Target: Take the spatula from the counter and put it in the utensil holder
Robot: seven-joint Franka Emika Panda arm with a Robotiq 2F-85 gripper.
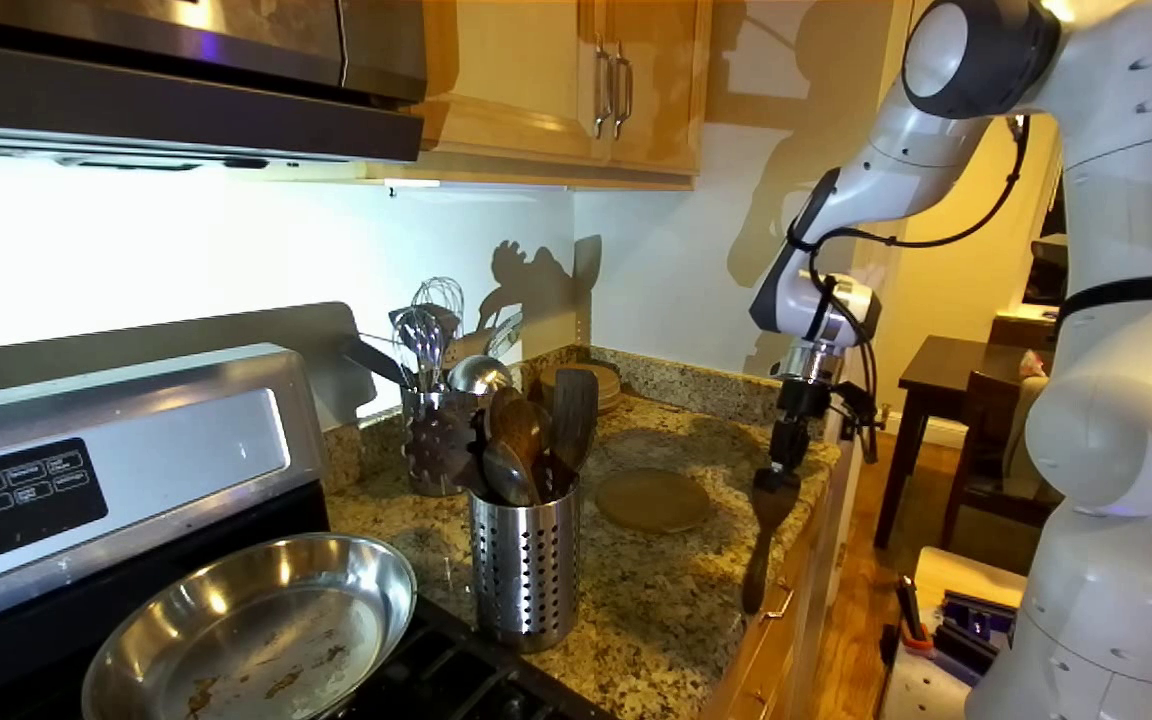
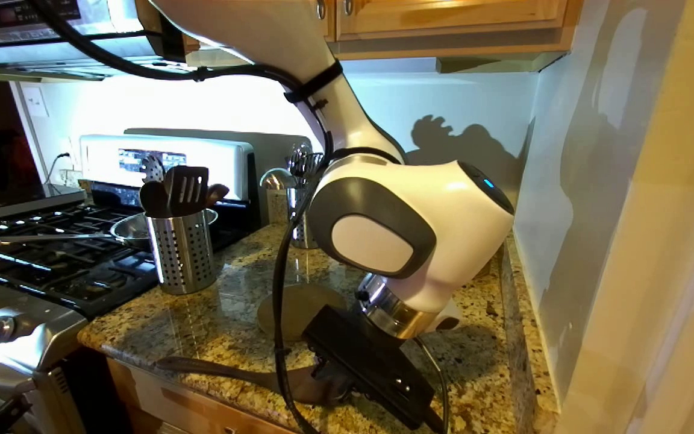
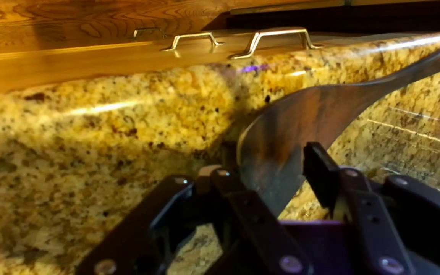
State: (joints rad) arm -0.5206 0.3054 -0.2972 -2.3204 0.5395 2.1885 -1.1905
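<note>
The long brown wooden spatula (image 1: 772, 505) lies near the counter's front edge in both exterior views (image 2: 306, 387), its handle pointing toward the stove. The counter (image 1: 636, 610) is speckled brown-and-tan granite. My gripper (image 1: 781, 464) is down at the spatula's head. In the wrist view the fingers (image 3: 267, 158) stand apart, with the spatula's head (image 3: 300, 118) between them. Each finger is close to an edge of the head; whether they press on it cannot be told. The utensil holder (image 1: 526, 575), a perforated steel cylinder full of utensils, stands beside the stove (image 2: 181, 256).
A round wooden disc (image 1: 653, 500) lies on the counter between holder and gripper. A second steel cylinder (image 1: 431, 445) with whisks and a ladle stands at the back. A steel frying pan (image 1: 266, 610) sits on the stove. Drawer handles (image 3: 277, 34) line the counter's front.
</note>
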